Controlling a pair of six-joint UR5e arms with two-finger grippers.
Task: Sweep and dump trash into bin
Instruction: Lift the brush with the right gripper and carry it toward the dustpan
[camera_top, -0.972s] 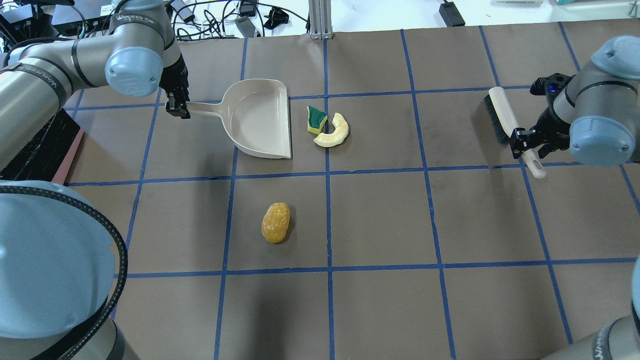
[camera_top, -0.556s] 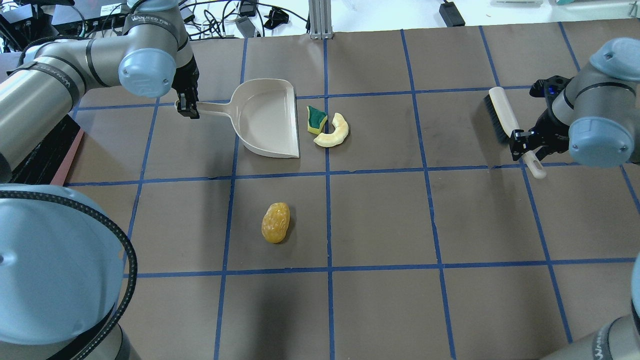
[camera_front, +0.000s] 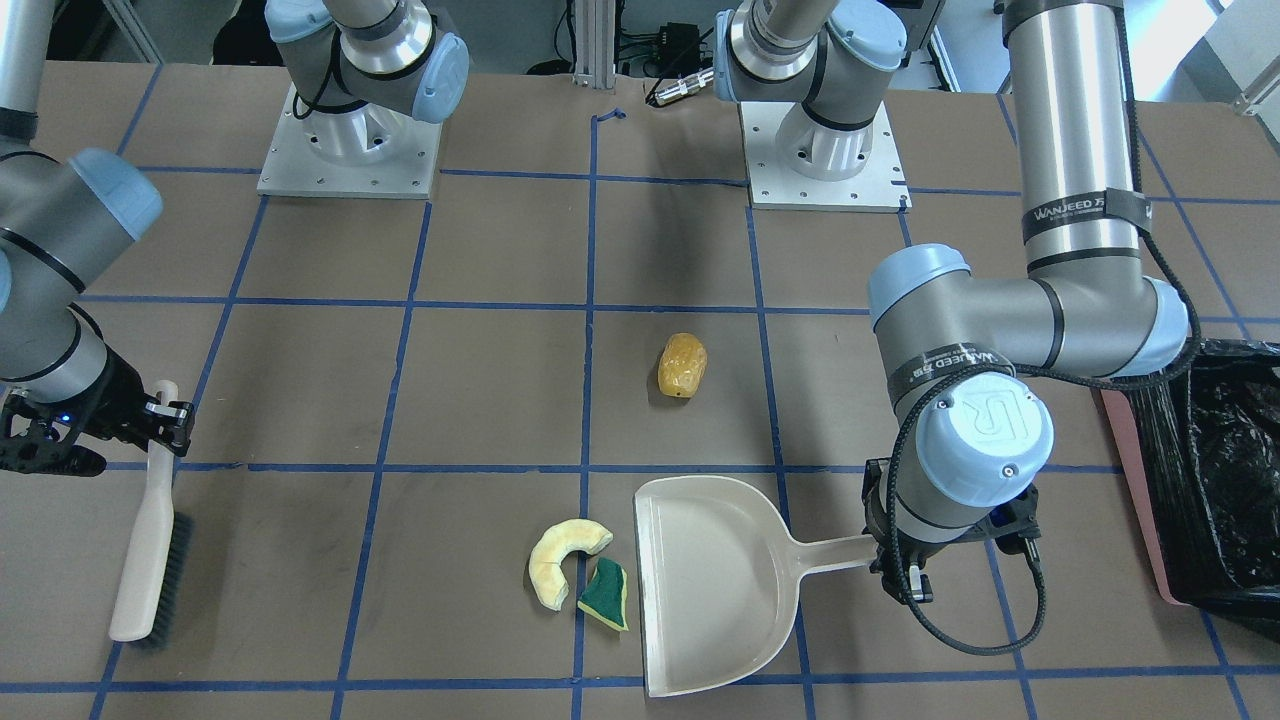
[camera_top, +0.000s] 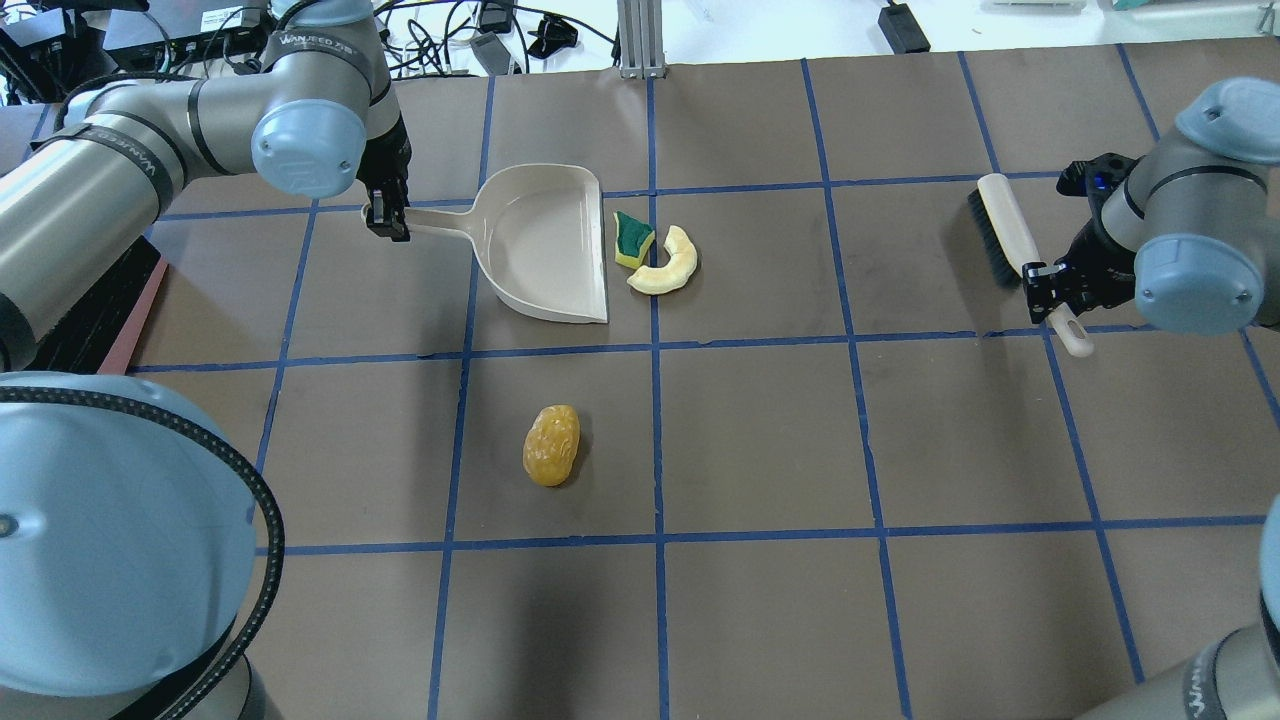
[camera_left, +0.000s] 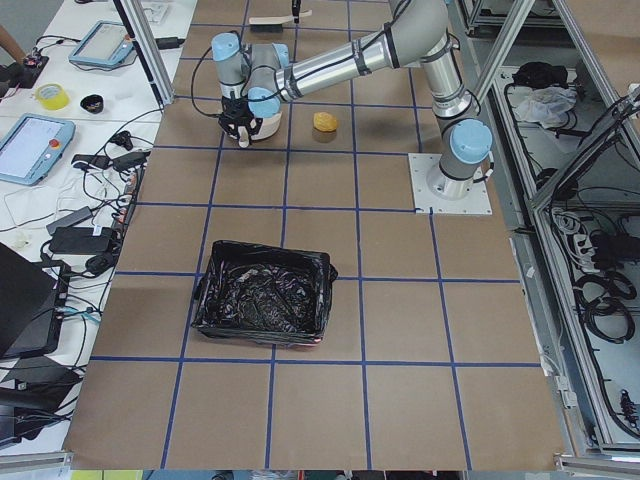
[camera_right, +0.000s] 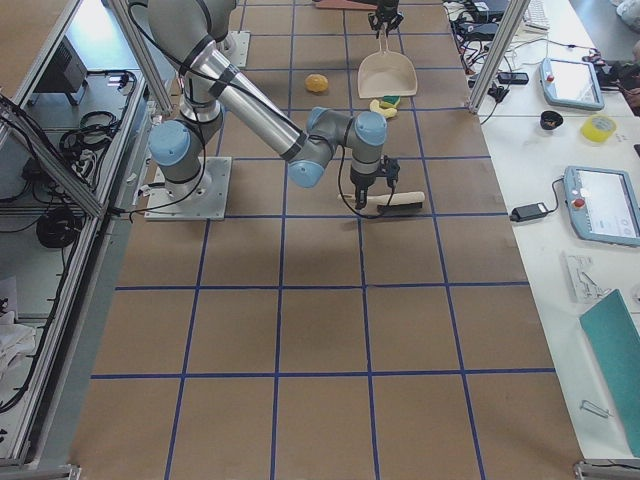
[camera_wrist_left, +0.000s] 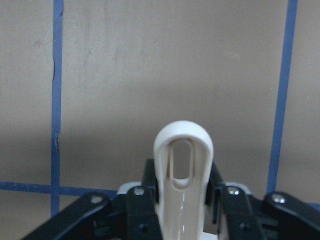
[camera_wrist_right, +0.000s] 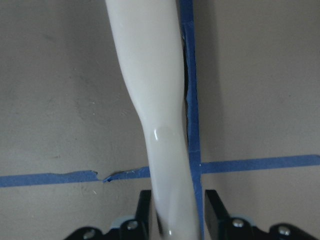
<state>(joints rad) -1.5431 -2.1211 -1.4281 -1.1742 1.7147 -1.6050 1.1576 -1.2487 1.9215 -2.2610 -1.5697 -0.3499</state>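
Two grippers, both closed on tools. Left gripper (camera_top: 388, 215): we find it clamped on the end of the dustpan (camera_top: 545, 245) handle. Right gripper (camera_top: 1050, 285): clamped on the brush (camera_top: 1003, 232) handle, at the far right. Since a second ago the dustpan has slid right, and its lip now sits just beside the sponge wedge (camera_top: 630, 238). Crescent (camera_top: 668, 265): just right of the wedge. Amber oval (camera_top: 551, 445): nearer, apart. Bin (camera_left: 255, 333): at the left end, well apart from the trash. We note both wrists pointing down.
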